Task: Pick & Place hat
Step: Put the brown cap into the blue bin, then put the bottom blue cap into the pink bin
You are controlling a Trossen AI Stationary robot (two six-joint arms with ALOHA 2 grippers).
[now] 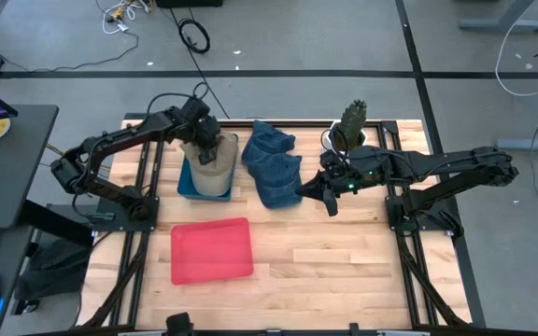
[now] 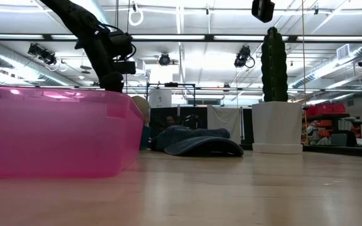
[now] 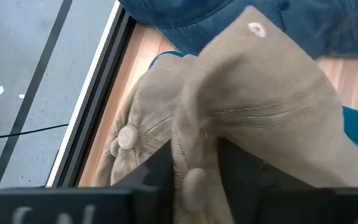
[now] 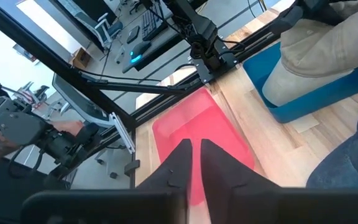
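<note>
its fingers parted around a fold of the tan hat (image 3: 253,112), the left gripper (image 1: 205,142) is over the blue bin (image 1: 187,183) at centre-left, while the right gripper (image 1: 330,198), narrowly parted and empty, hovers beside the denim hats (image 1: 274,163).

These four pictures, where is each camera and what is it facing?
High view: overhead, straight down; both arms, tan hat in blue bin.
Low view: table height, facing the room; pink tray, cactus pot, one arm above.
Left wrist: on left arm, left pincer around the hat.
Right wrist: right pincer over the tray.
Shared: hat, tray.
</note>
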